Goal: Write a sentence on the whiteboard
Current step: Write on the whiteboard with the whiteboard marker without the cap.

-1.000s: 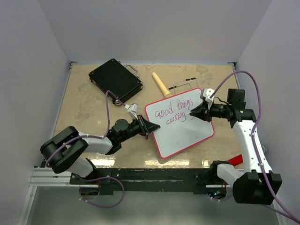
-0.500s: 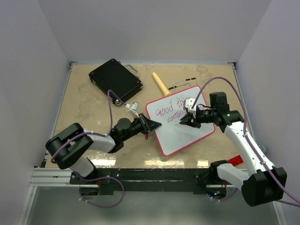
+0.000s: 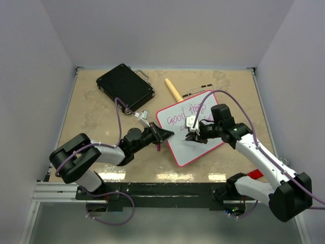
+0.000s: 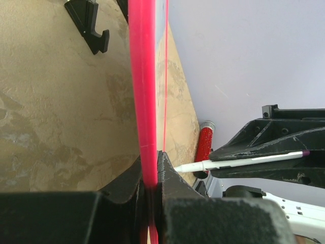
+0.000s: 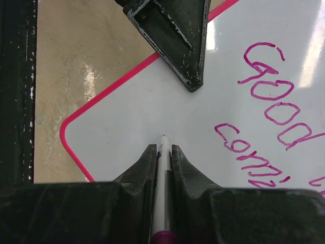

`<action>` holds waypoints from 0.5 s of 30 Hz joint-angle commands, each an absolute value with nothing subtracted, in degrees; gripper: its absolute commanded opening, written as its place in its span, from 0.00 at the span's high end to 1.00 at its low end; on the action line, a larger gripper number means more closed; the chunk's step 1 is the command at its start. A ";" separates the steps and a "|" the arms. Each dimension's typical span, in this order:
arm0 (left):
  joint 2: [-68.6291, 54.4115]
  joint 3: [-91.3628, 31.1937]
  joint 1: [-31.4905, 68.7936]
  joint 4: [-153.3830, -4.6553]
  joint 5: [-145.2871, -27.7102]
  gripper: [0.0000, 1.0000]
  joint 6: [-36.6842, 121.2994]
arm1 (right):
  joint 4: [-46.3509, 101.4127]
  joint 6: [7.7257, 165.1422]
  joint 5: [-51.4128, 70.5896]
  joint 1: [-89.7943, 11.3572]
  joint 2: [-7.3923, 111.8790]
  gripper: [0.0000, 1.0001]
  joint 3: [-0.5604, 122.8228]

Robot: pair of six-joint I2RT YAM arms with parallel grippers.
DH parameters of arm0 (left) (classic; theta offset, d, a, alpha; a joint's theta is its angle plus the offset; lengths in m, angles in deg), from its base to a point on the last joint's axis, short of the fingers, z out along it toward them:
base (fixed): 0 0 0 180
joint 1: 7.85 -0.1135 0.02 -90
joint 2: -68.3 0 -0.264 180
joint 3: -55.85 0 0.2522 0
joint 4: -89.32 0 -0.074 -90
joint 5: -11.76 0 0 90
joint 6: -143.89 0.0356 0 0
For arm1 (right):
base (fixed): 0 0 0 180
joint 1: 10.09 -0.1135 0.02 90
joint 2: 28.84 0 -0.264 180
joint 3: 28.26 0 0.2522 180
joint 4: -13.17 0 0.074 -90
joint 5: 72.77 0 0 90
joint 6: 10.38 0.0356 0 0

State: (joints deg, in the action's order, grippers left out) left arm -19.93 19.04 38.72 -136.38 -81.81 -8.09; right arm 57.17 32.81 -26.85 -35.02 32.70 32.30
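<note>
The whiteboard (image 3: 195, 140) lies tilted at the table's middle, white with a pink rim. Pink words "Good things" and "coming" (image 3: 179, 118) fill two lines on it; they also show in the right wrist view (image 5: 269, 96). My left gripper (image 3: 163, 136) is shut on the board's left rim, seen edge-on in the left wrist view (image 4: 144, 101). My right gripper (image 3: 192, 133) is shut on a white marker (image 5: 162, 168) with a purple end. The marker tip sits on or just above the blank area below "coming". The marker also shows in the left wrist view (image 4: 238, 161).
A black hard case (image 3: 125, 86) lies at the back left. A wooden-handled tool (image 3: 173, 91) lies behind the board. A red object (image 3: 255, 174) lies at the front right near the right arm's base.
My right gripper has moved left across the board with the marker, from the end of "coming" to the blank area below the words. The board has turned slightly. The left gripper has stayed on the rim.
</note>
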 commanded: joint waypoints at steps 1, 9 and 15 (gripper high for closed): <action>-19.24 16.77 38.47 -141.78 -78.41 1.00 -6.32 | 55.23 32.96 -24.35 -36.11 34.00 1.00 32.43; -18.89 17.56 38.56 -141.52 -78.41 1.00 -6.23 | 57.17 31.89 -24.52 -36.37 34.18 1.00 33.57; -19.07 17.91 38.56 -142.13 -78.33 1.00 -6.32 | 56.38 32.77 -24.34 -36.46 34.97 1.00 33.49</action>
State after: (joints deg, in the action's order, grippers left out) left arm -19.95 19.04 38.72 -136.01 -81.37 -8.50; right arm 56.91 32.68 -25.36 -36.07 34.84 32.19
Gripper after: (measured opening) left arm 0.090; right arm 0.141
